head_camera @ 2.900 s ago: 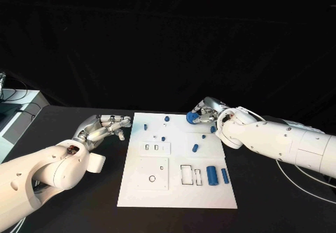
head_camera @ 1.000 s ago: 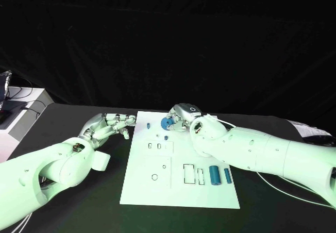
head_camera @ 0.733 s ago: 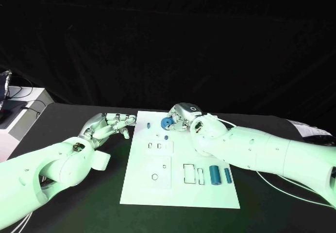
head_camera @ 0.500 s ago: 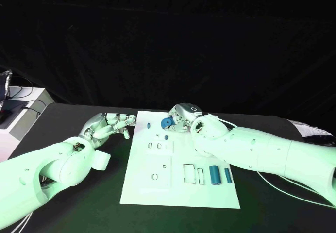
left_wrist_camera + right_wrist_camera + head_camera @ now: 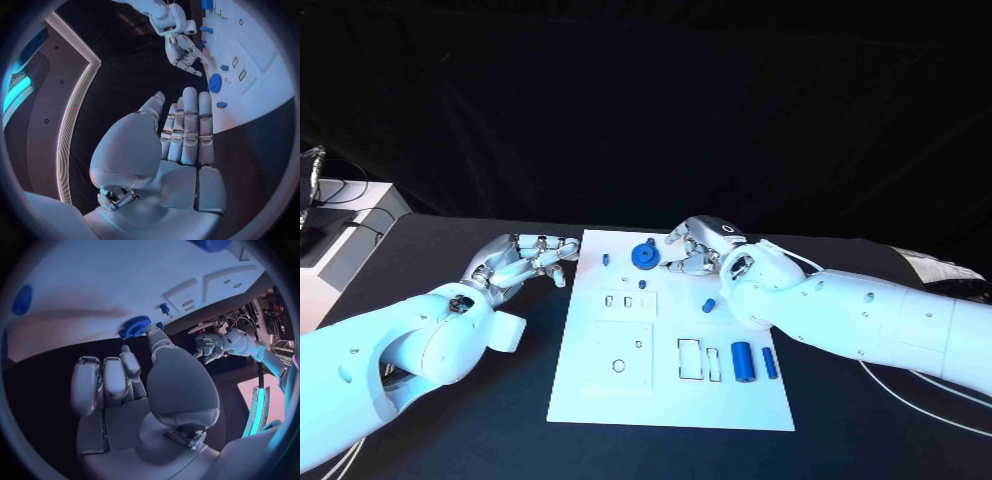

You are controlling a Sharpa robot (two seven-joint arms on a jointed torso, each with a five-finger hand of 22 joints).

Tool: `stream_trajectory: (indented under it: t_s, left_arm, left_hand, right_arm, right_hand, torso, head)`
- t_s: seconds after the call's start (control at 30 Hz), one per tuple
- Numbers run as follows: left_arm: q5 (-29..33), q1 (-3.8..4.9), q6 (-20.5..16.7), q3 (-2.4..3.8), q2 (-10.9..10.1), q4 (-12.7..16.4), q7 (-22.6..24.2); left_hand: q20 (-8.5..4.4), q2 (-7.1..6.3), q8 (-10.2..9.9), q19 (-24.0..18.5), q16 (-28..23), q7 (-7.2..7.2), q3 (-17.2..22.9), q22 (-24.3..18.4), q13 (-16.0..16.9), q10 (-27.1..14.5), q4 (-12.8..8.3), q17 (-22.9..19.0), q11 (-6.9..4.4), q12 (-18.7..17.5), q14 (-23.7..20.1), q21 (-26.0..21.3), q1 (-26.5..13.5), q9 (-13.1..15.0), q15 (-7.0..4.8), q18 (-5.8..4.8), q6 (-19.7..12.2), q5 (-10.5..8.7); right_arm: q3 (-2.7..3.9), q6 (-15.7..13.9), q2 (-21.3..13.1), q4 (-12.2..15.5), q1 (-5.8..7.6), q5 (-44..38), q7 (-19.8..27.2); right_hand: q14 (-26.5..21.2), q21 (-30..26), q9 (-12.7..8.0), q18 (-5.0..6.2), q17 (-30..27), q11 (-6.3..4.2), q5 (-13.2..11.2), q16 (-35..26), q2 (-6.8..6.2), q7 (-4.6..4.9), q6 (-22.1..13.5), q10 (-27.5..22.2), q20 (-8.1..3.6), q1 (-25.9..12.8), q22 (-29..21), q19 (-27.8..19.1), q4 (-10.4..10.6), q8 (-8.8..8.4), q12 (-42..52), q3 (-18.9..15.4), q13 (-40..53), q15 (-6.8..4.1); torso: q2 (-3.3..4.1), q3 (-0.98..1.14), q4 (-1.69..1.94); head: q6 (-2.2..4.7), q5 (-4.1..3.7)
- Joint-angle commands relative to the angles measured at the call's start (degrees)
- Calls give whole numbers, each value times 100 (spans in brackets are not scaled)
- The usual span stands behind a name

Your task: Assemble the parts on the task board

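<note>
Left hand (image 5: 524, 260) is seen over the black table (image 5: 444, 240) just off the board's left edge, near its far corner; its fingers (image 5: 187, 125) are held straight and close together with the thumb apart, and nothing is gripped in them. The white board (image 5: 675, 395) lies in the middle of the table, between the two arms. On it, going from left to right: a small blue peg (image 5: 604, 259) is found near the far left corner; a pair of small slots (image 5: 617, 300) is cut below it, and a ring mark (image 5: 616, 367) is set lower down on a raised square; a blue disc (image 5: 646, 256) stands at the far edge, just beside the right hand's fingertips; whether they touch it cannot be told from the head view, though in the right wrist view one fingertip (image 5: 152, 330) appears to meet the disc's rim; a small blue part (image 5: 708, 305) lies on the board close under the right arm; a rectangular outline (image 5: 687, 359) is marked lower down, with a thick blue cylinder (image 5: 743, 360) just beside it and a thinner blue bar (image 5: 769, 362) to its right. Right hand (image 5: 697, 245) is held at the board's far edge, fingers loosely curled and slightly apart, with no part enclosed in them.
</note>
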Motion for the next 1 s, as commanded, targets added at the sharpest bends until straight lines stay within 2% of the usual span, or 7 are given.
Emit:
stream_trajectory:
  t_s: [0.03, 0.13, 0.23, 0.37, 0.47, 0.6, 1.0]
  left_arm:
    - [-16, 2, 87, 5, -9, 14, 34]
    - [-16, 2, 81, 5, -23, 11, 35]
    - [-16, 2, 80, 5, -32, 5, 36]
    - [-16, 2, 85, 5, -29, -7, 38]
    - [-16, 1, 94, 5, -17, -19, 38]
    - [-16, 1, 100, 5, -2, -35, 37]
    - [-16, 1, 109, 5, 34, -50, 36]
  left_hand:
    - [7, 43, 7, -35, 28, 10, -4, -8, 0, -29, -33, -7, 3, 5, -45, 21, 30, 1, -17, 71, -3, 2]
    - [9, 44, 9, -45, 21, 8, -3, -17, 0, -30, -36, -12, 3, 5, -58, 22, 33, 2, -15, 69, 1, 3]
    - [9, 44, 9, -45, 21, 8, -3, -17, 0, -30, -36, -12, 3, 5, -58, 22, 33, 2, -15, 69, 1, 3]
    - [9, 44, 9, -45, 21, 8, -3, -17, 0, -30, -36, -12, 3, 5, -58, 22, 33, 2, -15, 69, 1, 3]
    - [9, 44, 9, -45, 21, 8, -3, -17, 0, -30, -36, -12, 3, 5, -58, 22, 33, 2, -15, 69, 1, 3]
    - [10, 52, 8, -50, 17, 8, 2, -25, 0, -25, -31, -17, 2, 7, -57, 19, 27, 1, -15, 68, 2, 3]
    - [10, 60, 7, -47, 19, 6, 9, -27, 0, -25, -29, -17, 0, 6, -54, 21, 30, 1, -16, 69, 3, 3]
  right_arm:
    - [12, -70, -275, 242, 44, 771, 536]
    - [17, 29, -520, 390, 86, 1097, 703]
    - [19, 171, -653, 446, 110, 1421, 830]
    - [20, 349, -635, 422, 123, 1656, 924]
    - [20, 498, -514, 356, 142, 1741, 931]
    - [18, 705, -286, 183, 177, 1764, 838]
    - [-4, 1041, 403, -438, 190, 1481, 305]
  right_hand:
    - [14, -36, -7, 21, -6, -37, 86, -13, 165, 12, 26, -10, 8, 36, 1080, 272, -207, -24, 9, -22, -5, -1]
    - [12, -34, -11, 19, -6, -35, 192, -17, 304, 24, 14, -16, 7, 112, 1080, 269, -425, -28, 1, -21, -9, -2]
    - [13, -19, -20, 15, -2, -40, 667, -16, 457, 46, -6, -14, 1, 209, 1084, 271, -573, -32, 9, 106, -1, -9]
    - [13, -5, -38, 13, 8, -35, 1301, -12, 769, 107, -103, -50, -10, 184, 1087, 271, -804, -38, 24, 869, 29, -21]
    - [10, 11, -39, 15, 18, -31, 1323, -7, 718, 105, -173, -39, -15, -196, 1088, 264, -998, -34, 76, 2128, 70, -34]
    - [9, 42, -61, 17, 23, -70, 1294, -8, 733, 46, -626, -4, -44, -412, 1091, 259, -1133, -58, 123, 3137, 107, -62]
    - [17, 59, -92, 6, 14, -202, 1257, -30, 806, -99, -1199, 59, -139, -614, 1082, 241, -1294, -88, 171, 3611, 186, -151]
  torso:
    - [3, 13, -30]
    - [7, 31, -65]
    - [12, 48, -90]
    - [16, 66, -108]
    - [15, 71, -101]
    - [7, 55, -81]
    - [7, 37, -64]
  head:
    - [18, -4]
    - [31, 21]
    - [53, 22]
    - [56, 44]
    - [63, 42]
    - [47, 39]
    - [15, 40]
